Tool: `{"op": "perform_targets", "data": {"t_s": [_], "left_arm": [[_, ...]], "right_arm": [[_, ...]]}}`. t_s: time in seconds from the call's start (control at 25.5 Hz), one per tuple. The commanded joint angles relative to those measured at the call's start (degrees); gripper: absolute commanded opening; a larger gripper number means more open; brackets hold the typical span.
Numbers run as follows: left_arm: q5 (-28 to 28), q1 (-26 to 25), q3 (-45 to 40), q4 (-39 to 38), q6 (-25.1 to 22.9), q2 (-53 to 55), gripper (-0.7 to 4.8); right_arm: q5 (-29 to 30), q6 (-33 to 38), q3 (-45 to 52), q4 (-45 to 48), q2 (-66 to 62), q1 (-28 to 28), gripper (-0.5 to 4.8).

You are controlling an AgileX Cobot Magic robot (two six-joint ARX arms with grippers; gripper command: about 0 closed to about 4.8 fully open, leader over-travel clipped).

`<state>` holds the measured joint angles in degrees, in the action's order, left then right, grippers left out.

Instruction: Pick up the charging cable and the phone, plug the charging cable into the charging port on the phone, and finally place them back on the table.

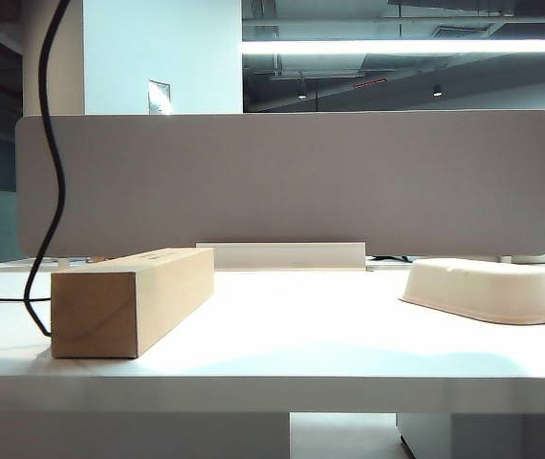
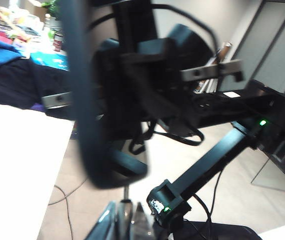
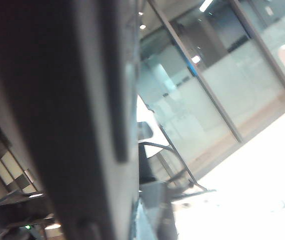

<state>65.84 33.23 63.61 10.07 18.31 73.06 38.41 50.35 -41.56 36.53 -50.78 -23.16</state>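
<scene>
The black charging cable (image 1: 55,182) hangs down from above the exterior view to the white table (image 1: 301,335) behind the box; neither gripper shows there. In the left wrist view my left gripper (image 2: 126,222) is shut on the cable's thin silvery plug (image 2: 126,194). The plug points up at the rounded lower edge of the blurred black phone (image 2: 90,100). The charging port is hidden where they meet, so I cannot tell whether the plug is seated. In the right wrist view the phone (image 3: 57,110) fills the near side as a dark slab, with my right gripper (image 3: 142,220) shut on it.
A long cardboard box (image 1: 129,298) lies at the table's left and a pale oval tray (image 1: 488,292) at its right. The grey divider panel (image 1: 282,182) closes the back. The right arm's black links (image 2: 217,155) cross behind the phone in the left wrist view.
</scene>
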Motion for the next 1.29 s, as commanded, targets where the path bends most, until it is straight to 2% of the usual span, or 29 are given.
{"op": "perform_targets", "data": {"t_s": [0.04,0.7,1.29], "left_arm": [[-0.02,-0.02,0.13,0.94,0.42,-0.09,-0.06],[-0.02,-0.02,0.15,3.37,2.10,-0.09,-0.06],[2.54,-0.09,0.13,-0.24,1.62,-0.04,-0.06]], "right_arm": [[-0.37,0.00,-0.46,3.65,0.17,-0.13,-0.04],[0.28,-0.02,-0.46,3.61,-1.31,-0.13,-0.04],[-0.68,-1.07,-0.48,4.04,-1.49,-0.07,-0.04]]}}
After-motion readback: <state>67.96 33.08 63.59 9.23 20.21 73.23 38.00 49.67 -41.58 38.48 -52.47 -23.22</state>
